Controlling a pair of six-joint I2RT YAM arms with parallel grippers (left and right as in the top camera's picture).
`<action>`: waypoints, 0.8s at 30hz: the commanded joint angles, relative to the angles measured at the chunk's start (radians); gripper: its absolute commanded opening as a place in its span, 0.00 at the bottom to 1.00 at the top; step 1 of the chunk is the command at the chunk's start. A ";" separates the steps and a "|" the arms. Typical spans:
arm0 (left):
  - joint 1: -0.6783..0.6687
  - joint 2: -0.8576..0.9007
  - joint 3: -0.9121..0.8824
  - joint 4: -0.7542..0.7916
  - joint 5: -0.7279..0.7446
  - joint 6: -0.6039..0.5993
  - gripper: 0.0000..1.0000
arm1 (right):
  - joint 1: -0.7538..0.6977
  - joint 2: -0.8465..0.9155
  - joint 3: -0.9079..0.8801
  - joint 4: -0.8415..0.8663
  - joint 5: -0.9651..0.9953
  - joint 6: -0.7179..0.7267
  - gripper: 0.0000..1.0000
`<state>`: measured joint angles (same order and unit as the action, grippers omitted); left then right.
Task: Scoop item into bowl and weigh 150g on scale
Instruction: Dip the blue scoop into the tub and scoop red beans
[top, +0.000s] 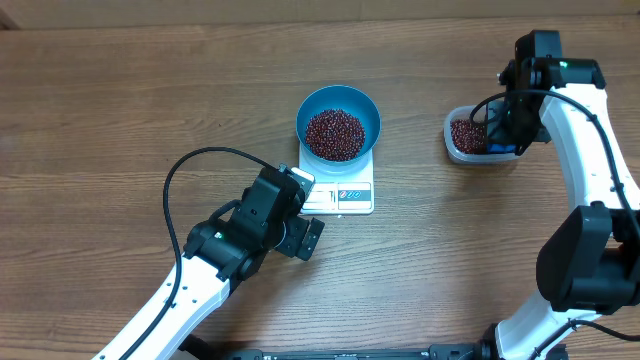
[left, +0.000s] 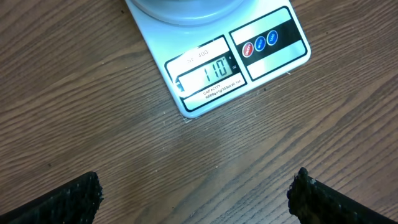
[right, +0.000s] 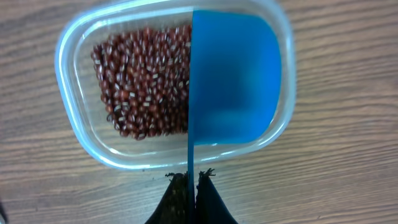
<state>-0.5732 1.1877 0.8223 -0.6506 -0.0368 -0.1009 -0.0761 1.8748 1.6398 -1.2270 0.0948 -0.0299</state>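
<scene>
The blue bowl (top: 338, 104) stands on the white scale (top: 345, 192) with a heap of red-brown beans (top: 334, 134) inside. In the left wrist view the scale's display (left: 208, 71) faces me and the bowl's base (left: 183, 7) shows at the top edge. My left gripper (top: 308, 210) (left: 196, 190) hovers open over bare wood just in front of the scale. My right gripper (top: 505, 130) (right: 193, 180) is shut on the thin handle of a blue scoop (right: 233, 81). The scoop reaches into a clear tub (right: 81, 134) of beans (right: 143, 87) at the right.
The clear tub (top: 462, 152) sits on the wooden table at the right, apart from the scale. A black cable (top: 190, 170) loops off the left arm over the table. The right arm (top: 590, 150) runs down the right side.
</scene>
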 joint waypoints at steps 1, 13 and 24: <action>0.006 0.002 0.022 0.000 0.008 0.011 0.99 | 0.003 0.007 -0.014 0.003 -0.055 0.003 0.04; 0.006 0.002 0.022 0.000 0.008 0.011 0.99 | 0.003 0.007 -0.014 -0.021 -0.180 -0.005 0.04; 0.006 0.002 0.022 0.000 0.008 0.011 0.99 | 0.030 0.007 -0.018 -0.019 -0.254 -0.030 0.04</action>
<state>-0.5732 1.1877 0.8223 -0.6506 -0.0368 -0.1009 -0.0673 1.8748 1.6321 -1.2491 -0.1268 -0.0505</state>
